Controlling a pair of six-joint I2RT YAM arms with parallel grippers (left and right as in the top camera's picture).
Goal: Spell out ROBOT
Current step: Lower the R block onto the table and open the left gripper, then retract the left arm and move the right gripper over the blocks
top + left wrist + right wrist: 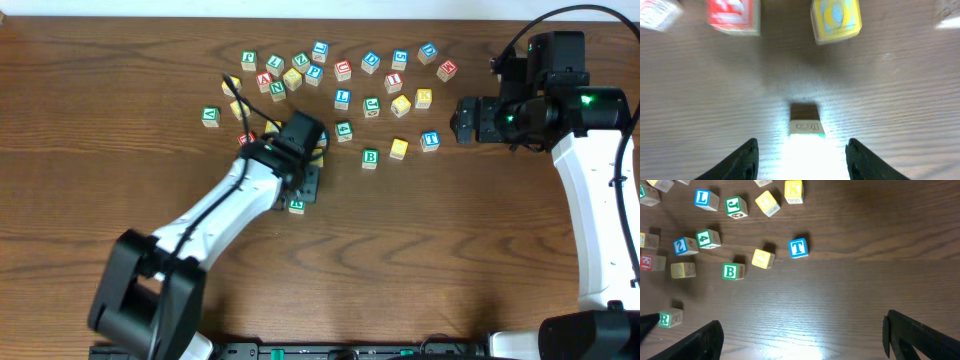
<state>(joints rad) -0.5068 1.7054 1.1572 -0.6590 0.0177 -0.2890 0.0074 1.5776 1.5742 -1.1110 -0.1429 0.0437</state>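
The green-lettered R cube (806, 125) lies on the table just ahead of my left gripper (802, 144). The jaws stand open on either side of it with bare wood between; they do not touch it. From overhead the R cube (297, 205) sits right below the left gripper (304, 188). To the right lie the green B cube (370, 157), a yellow-faced cube (399, 148) and the blue T cube (430, 140). My right gripper (460, 120) hovers open beside the T, empty. Its wrist view shows the B (733, 271), the yellow cube (763, 259), the T (798, 248) and the R (670, 318) ahead of the right gripper (801, 322).
Several other letter cubes are scattered across the far middle of the table (120, 150), among them an L (343, 98) and a red-lettered cube (446, 69). A red cube (733, 15) and a yellow cube (836, 19) lie just beyond the R.
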